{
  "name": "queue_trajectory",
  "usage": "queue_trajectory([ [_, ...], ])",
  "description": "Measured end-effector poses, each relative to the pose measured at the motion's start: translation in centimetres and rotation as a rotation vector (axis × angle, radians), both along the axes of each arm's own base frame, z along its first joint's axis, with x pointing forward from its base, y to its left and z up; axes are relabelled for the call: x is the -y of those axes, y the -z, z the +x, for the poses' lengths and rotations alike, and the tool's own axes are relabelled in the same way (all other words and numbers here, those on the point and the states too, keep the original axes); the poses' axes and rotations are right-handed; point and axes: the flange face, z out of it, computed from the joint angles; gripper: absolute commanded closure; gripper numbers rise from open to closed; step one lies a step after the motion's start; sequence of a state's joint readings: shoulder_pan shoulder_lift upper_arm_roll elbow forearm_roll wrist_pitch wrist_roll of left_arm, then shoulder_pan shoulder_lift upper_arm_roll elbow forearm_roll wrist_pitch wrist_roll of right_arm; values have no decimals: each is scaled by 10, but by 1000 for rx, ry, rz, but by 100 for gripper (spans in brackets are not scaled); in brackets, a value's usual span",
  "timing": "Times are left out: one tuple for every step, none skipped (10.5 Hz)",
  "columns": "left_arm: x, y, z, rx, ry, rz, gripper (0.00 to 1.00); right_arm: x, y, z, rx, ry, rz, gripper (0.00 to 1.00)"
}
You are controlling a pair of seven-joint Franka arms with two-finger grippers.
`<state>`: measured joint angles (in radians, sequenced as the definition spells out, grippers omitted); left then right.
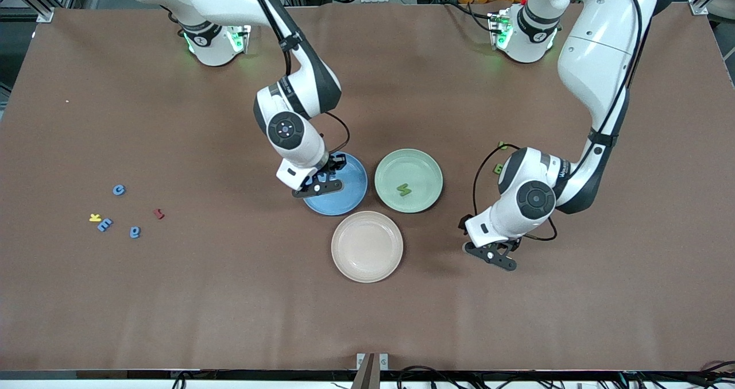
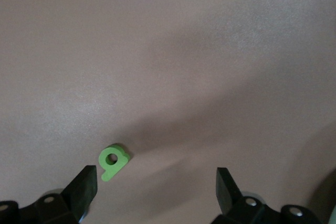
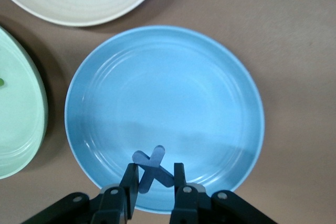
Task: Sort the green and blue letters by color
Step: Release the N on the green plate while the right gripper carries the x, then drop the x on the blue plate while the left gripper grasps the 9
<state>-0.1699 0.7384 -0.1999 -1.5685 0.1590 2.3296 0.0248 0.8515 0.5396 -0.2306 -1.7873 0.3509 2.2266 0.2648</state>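
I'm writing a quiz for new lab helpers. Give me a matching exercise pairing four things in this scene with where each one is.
Things:
1. blue x
2. green letter N
3. green letter p
4. beige plate

Places:
A. on the bare table under the open left pincer
B. empty, nearest the front camera of the three plates
C. held in the shut right pincer over the blue plate
D. lying in the green plate

Pairs: 1-C, 2-D, 3-A, 4-B
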Motion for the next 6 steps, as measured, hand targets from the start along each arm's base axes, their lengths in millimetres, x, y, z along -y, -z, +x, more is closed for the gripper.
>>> queue_trajectory([
  [-2, 0, 1, 2, 15, 0, 2, -3, 3, -2, -4, 40, -8, 0],
  [-3, 0, 1, 1, 16, 1, 3, -2, 1, 0, -5, 95, -15, 0],
  [-5, 3, 2, -3, 14, 1, 6, 1, -2, 5, -1, 129, -17, 0],
  [-8, 8, 2, -7, 22, 4, 6, 8, -3, 11, 1, 151, -18, 0],
  [-13, 14, 3, -11, 28, 13, 7, 19, -4, 19, 2, 175, -19, 0],
  [-19, 21, 4, -15, 32, 18, 10, 38, -6, 32, 4, 213, -18, 0],
])
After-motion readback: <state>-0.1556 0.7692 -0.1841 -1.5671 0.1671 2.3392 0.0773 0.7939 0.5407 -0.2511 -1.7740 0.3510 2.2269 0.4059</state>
